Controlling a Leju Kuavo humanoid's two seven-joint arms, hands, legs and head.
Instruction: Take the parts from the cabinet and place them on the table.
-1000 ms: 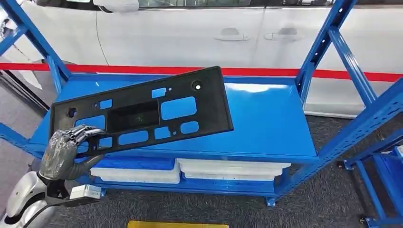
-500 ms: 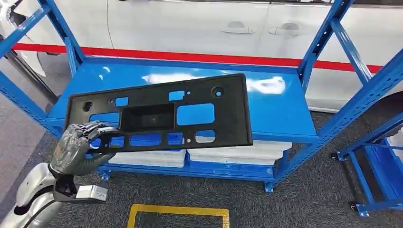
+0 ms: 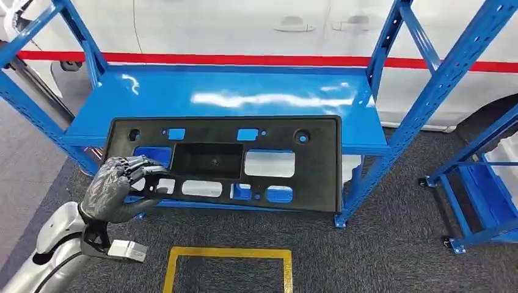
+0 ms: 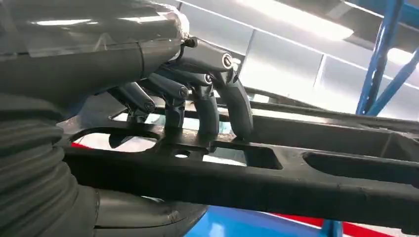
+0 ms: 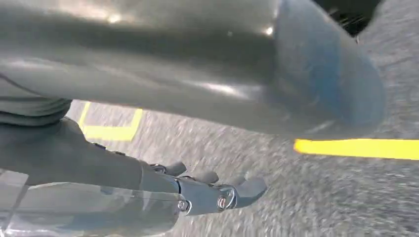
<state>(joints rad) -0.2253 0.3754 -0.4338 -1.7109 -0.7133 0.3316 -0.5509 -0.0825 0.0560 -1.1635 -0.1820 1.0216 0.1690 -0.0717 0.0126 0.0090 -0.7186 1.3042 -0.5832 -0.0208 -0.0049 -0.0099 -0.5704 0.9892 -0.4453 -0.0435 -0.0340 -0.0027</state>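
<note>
Grey carpet floor (image 3: 379, 256), yellow floor marking (image 3: 229, 251), white car (image 3: 244, 27) behind red barrier tape (image 3: 244, 60).

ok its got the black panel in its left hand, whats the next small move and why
Probably keep drawing the black panel back, away from the blue rack, before turning toward the table. The left robot hand grips only its near left edge, fingers hooked through a cutout, so the long free end overhangs close to the rack's right upright and could clip it if swung now.

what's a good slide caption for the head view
Left hand holds a black plastic panel level in front of the blue shelving rack.
</note>
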